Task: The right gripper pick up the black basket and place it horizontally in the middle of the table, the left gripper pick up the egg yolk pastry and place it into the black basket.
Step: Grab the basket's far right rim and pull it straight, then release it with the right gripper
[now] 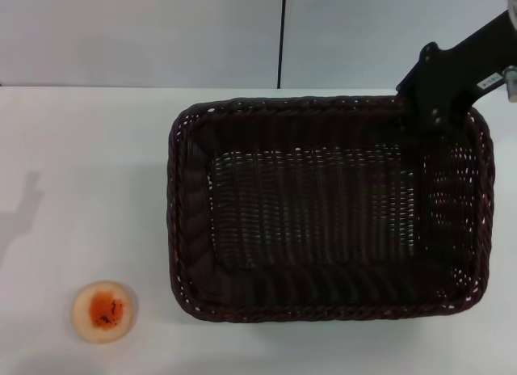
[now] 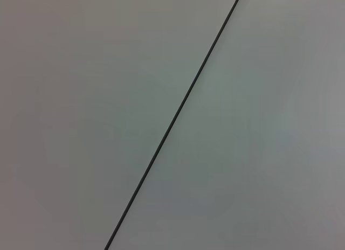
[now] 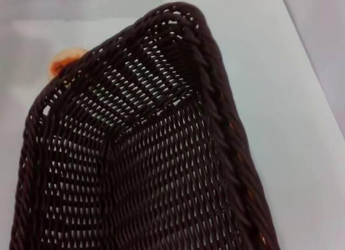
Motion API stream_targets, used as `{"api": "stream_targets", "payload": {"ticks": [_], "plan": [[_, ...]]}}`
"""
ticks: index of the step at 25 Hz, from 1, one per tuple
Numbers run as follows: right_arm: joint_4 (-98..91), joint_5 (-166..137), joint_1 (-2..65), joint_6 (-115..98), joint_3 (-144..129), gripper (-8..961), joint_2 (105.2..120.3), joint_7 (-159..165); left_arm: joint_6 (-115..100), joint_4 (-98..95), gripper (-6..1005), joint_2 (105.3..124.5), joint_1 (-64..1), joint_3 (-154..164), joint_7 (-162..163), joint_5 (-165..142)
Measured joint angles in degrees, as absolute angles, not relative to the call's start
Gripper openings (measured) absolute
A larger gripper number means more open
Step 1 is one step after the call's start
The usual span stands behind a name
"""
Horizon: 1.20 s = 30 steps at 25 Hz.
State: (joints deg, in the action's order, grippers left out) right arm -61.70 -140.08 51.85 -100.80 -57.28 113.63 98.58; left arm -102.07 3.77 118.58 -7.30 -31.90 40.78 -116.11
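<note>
An overhead look down at a white table [image 1: 89, 173]. Nearest the robot, well apart from the black basket [image 1: 323, 209] and off its near left corner, the egg yolk pastry [image 1: 102, 311] is sitting alone on the bare tabletop, a small round pale bun with an orange-red centre flecked with dark specks. Nothing is touching it.

Beyond it, the black basket is tilted, its far side raised, with its long side running left to right, its open top facing up and its woven floor showing. It is taking up the middle and right of the table, and its far rim is near the table's back edge.

At the basket's far right corner, the right gripper [image 1: 443, 108] is reaching in from the upper right, a black arm with a small white label, its tip sitting at the braided rim. Whether its fingers are closed on the rim or spread cannot be told, since they are merging with the dark weave.

The right wrist camera is looking along the basket [image 3: 156, 169] from close above, with the pastry [image 3: 62, 61] peeking past its far rim.

The left gripper is not showing anywhere; the left wrist camera is facing only a grey wall [image 2: 81, 110] crossed by a thin dark seam [image 2: 178, 110]
</note>
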Motion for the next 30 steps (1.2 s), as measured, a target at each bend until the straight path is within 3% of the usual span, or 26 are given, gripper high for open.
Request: {"api": "stream_targets", "payload": {"ticks": [19,24,30], "plan": [[-61.5,-140.8,51.7,-101.0,-58.1,131,114.46,96.5,-102.7,5.5,813,118.46,-6.0,-31.0,40.8,-116.1],[-61.4,-140.8,51.4,-101.0,-57.7,276,114.48,96.5,-102.9,5.8,813,118.51,-5.4,-30.3,40.8,-116.1],[-61.3,-140.4,51.4,-99.5,-57.1,270,114.54,96.2,-103.0,5.9,812,118.54,-5.1,-29.7,40.8,-116.1]]}}
